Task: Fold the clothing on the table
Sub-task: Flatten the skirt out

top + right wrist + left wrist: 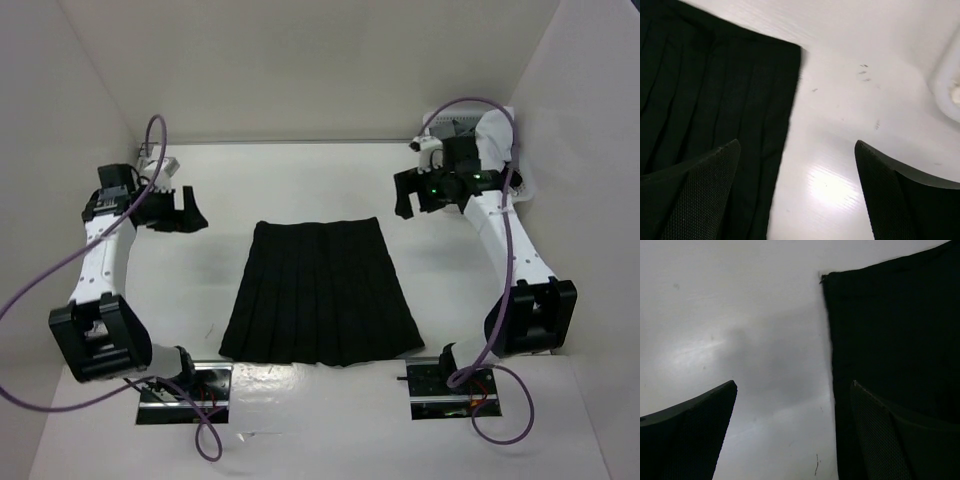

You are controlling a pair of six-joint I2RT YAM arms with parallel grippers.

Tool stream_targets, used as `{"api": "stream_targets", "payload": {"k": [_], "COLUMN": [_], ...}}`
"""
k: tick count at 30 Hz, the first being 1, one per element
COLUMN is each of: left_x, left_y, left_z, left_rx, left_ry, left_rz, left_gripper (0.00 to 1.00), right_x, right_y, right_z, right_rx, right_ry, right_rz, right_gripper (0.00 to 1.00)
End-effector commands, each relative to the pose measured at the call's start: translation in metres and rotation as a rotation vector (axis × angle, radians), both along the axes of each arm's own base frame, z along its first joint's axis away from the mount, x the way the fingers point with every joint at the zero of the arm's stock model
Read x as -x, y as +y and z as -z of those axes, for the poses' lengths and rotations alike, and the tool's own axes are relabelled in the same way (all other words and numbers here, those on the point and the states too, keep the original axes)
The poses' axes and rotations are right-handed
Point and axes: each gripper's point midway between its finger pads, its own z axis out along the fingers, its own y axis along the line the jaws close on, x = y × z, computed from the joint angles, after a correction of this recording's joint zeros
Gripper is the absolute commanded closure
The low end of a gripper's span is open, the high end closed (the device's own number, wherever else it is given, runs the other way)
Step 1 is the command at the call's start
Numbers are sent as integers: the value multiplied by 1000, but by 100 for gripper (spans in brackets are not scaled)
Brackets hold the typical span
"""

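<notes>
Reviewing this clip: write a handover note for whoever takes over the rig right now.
Hands: the left hand is open and empty, beside the far left corner of the skirt. The right hand is open and empty, beside its far right corner.
Things: the skirt lies flat on the table, waistband far, hem toward the arm bases.
Done: no fold made.
Left: grasp it and fold it.

Skirt [320, 292] lies flat mid-tabletop [300, 175], waistband at far side, hem toward the arm bases; left fingers [194, 214] hang left of the waistband's left corner, right fingers [405, 198] right of its right corner, both clear of the fabric.
</notes>
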Motion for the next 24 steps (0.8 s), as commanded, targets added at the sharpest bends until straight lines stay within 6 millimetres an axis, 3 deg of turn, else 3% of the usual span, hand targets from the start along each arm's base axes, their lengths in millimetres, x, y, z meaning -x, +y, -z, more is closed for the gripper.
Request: {"api": "stream_targets", "payload": {"k": [1,4,6,7,8,9,11,12,15,24], "left_x": [-27,-46,-55,-56,-60,-60,-63,-67,-77,-114], "left_y": [-26,-39,-56,-60,-72,-76,-82,-86,-92,-96], "left_z": [-15,12,23,44,47,54,73,77,101,114], "left_rx": [39,14,1,3,3,-1,-13,-33,-52,-50], "left_ry": [-43,30,52,113,121,146,190,183,220,208], "left_rz": [128,155,200,202,234,243,264,272,272,258], "left_gripper": [0,0,2,5,6,8,12,13,17,39], "right_x": [-2,1,3,3,1,0,-7,-6,-12,-21], "right_y": [-22,-29,-31,-29,-29,-23,-17,-17,-8,-5], "right_z": [-9,-4,12,20,27,44,49,66,78,99], "right_rx": [-91,-133,-139,-148,-149,-167,-200,-201,-231,-249], "right_ry": [-15,6,48,65,84,137,162,227,282,326], "right_rz": [-14,-23,-27,-33,-31,-47,-79,-79,-111,-151], "right_gripper": [1,1,3,3,5,6,8,9,13,18]}}
